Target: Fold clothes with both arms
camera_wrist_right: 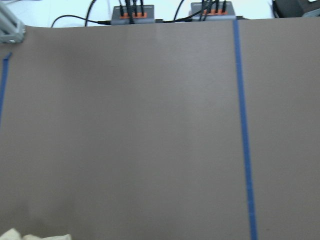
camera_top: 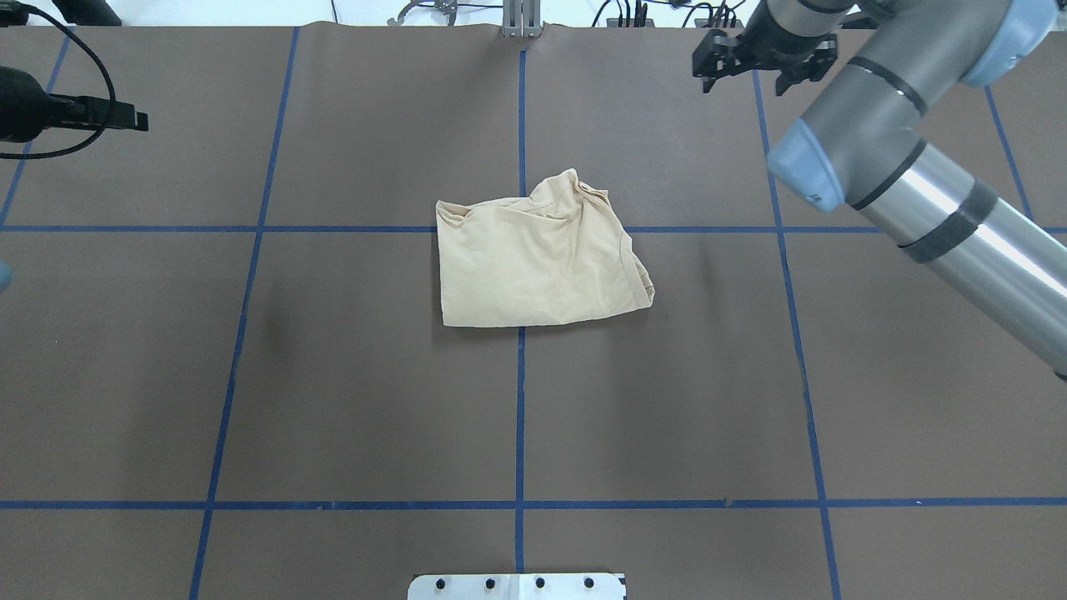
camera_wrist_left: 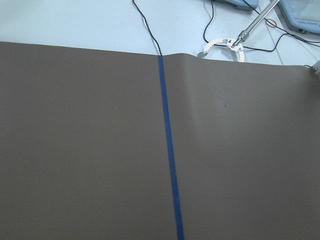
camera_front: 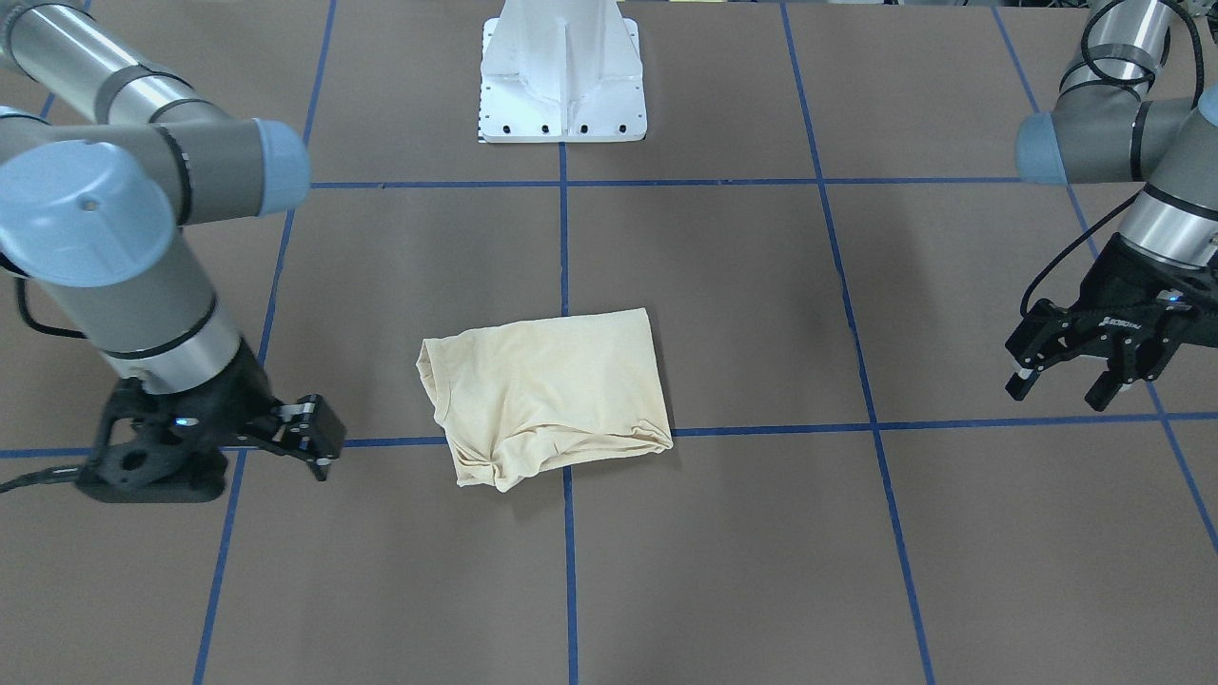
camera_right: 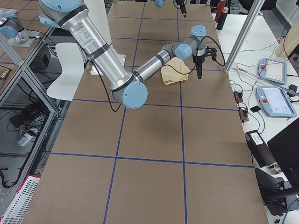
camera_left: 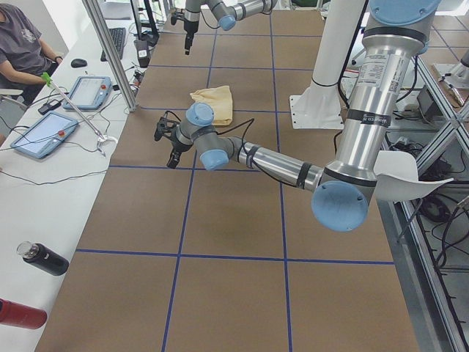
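A white pedestal base (camera_top: 517,586) is seen at the near edge of the brown bench (camera_top: 333,400), which is marked with blue tape lines (camera_top: 519,417). In the middle of the bench a cream-yellow shirt (camera_top: 538,258) is laid, folded into a rumpled rectangle over a crossing of the lines and touched by neither claw. Farther out, the left claw (camera_front: 1061,390) is held well off to the left, its fingers spread. The right claw (camera_top: 746,82) is held at the far right, likewise spread.
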Robot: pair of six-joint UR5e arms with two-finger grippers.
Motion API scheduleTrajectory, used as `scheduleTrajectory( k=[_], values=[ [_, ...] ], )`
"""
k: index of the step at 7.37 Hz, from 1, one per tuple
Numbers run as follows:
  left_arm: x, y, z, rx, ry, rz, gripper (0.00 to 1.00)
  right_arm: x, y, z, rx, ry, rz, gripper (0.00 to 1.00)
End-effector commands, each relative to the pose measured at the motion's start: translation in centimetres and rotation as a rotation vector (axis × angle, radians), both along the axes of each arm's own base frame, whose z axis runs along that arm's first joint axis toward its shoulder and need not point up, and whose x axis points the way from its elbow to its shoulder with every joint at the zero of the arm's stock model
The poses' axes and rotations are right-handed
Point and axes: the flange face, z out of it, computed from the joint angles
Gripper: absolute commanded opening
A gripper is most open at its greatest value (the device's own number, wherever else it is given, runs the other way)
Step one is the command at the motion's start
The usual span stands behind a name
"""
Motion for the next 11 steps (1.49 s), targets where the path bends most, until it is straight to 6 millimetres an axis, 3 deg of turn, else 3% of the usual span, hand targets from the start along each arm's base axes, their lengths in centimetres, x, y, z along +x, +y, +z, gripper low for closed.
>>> scheduleTrajectory(
  k=[1,2,3,4,5,6,7,8,9,11],
  values=[
    [-1.4,0.3,1.4,-0.008,-0.020,-0.012,1.00,8.3,-1.3,6.2,0.029,0.079,-0.017,1.00],
    [-2.5,0.4,2.3,-0.024,-0.029,-0.026,1.00,12.2,-1.0,11.0,-0.032,0.143,0.012,1.00],
    [-3.3,0.4,2.7,-0.037,-0.032,-0.033,1.00,15.5,0.5,17.0,-0.096,0.257,0.062,1.00],
    [-6.4,1.6,6.0,-0.094,-0.054,-0.074,1.00,14.5,0.6,20.8,-0.158,0.300,0.037,1.00],
    [-7.8,2.4,7.9,-0.101,-0.086,-0.070,1.00,16.4,0.4,23.7,-0.205,0.311,0.048,1.00],
    [-9.4,3.0,8.9,-0.035,-0.156,-0.028,1.00,21.2,1.2,25.3,-0.217,0.245,0.002,1.00],
    [-12.7,4.2,11.4,-0.043,-0.235,-0.011,1.00,24.1,0.7,27.8,-0.220,0.231,-0.064,1.00],
    [-14.9,4.1,12.8,-0.032,-0.350,0.069,1.00,24.3,0.7,28.3,-0.193,0.237,-0.118,1.00],
    [-18.3,4.2,13.7,0.018,-0.455,0.138,1.00,26.5,0.8,28.1,-0.207,0.207,-0.099,1.00],
    [-25.6,4.2,14.1,0.040,-0.609,0.297,1.00,27.3,5.8,29.1,-0.190,0.069,-0.182,1.00]
  ],
)
